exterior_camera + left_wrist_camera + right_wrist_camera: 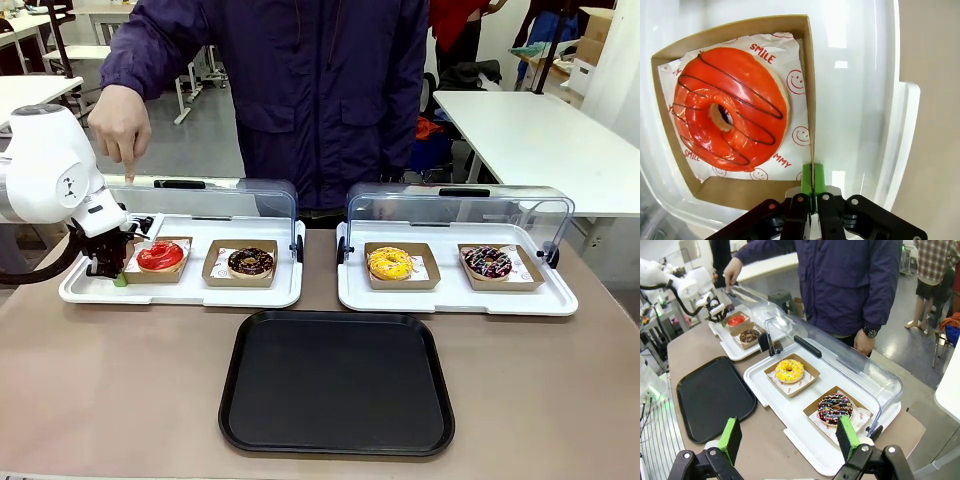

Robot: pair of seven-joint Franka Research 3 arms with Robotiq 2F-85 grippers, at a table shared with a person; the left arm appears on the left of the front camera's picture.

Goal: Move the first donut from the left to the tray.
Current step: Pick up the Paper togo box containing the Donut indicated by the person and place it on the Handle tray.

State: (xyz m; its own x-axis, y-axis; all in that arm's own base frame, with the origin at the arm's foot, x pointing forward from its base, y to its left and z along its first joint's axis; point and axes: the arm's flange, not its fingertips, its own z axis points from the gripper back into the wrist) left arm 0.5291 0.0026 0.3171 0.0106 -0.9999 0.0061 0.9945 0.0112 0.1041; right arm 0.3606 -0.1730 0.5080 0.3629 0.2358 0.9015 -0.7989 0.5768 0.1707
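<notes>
Tabletop, left fingers pinching donut's cardboard holder

Glossy red donut, brown cardboard holder

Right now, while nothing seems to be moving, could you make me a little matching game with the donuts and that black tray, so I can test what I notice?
Things:
1. red donut
2. chocolate donut
3. yellow donut
4. black tray

States:
A. nothing lies on it
B. beside the sprinkled donut
C. the wall of its holder is pinched by the left gripper
D. second from the left, untouched

Pairs: 1-C, 2-D, 3-B, 4-A
</notes>
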